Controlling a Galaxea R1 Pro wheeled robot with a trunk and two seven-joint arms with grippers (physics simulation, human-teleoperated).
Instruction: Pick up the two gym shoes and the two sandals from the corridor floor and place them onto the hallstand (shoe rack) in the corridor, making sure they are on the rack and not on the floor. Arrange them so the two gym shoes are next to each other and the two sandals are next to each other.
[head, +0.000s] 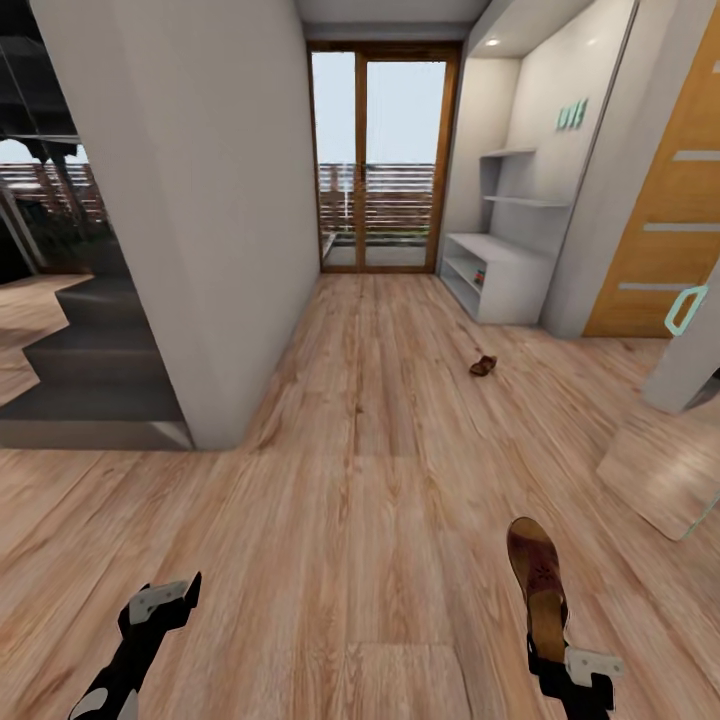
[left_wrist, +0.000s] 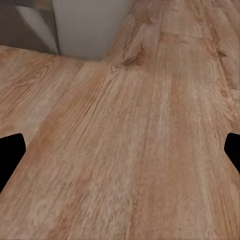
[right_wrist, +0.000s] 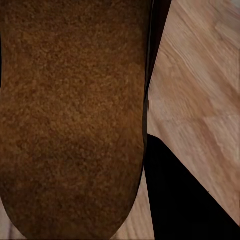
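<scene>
My right gripper is shut on the heel end of one dark-brown sandal, which hangs over the corridor floor with its toe pointing away from me. Its grainy brown sole lies along a black finger. The other sandal rests on the planks farther ahead, a short way in front of the hallstand. The hallstand stands against the right wall with two grey wall shelves above it. My left gripper is open and holds nothing; its fingertips are spread over bare planks. The gym shoes are out of view.
A small reddish item, too small to identify, sits in the hallstand's lower shelf. A white wall block juts in at the left. A glass balcony door closes the corridor's far end. An orange door stands at the right.
</scene>
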